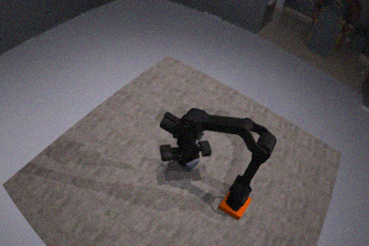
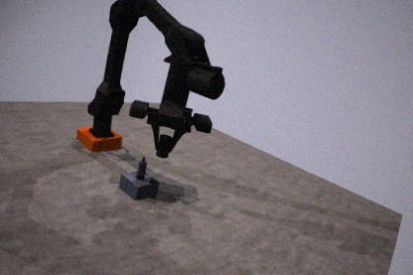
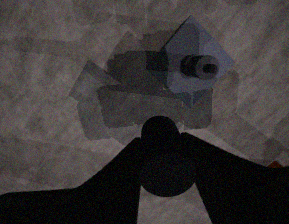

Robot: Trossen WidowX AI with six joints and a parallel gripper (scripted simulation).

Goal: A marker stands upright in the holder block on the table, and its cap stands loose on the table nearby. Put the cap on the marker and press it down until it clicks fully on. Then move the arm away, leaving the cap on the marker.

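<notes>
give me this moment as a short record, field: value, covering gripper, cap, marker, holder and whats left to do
gripper: shut on the cap, raised off the table
cap: dark, held between the fingers, not on the marker
marker: upright in the holder block, uncapped
holder block: grey, on the table, below and a little to one side of the gripper
alignment: in the wrist view the marker tip sits off to the side of the cap, not under it
arm base: orange, behind the holder block
left to do: centre the cap over the marker, press it on, move away
</notes>
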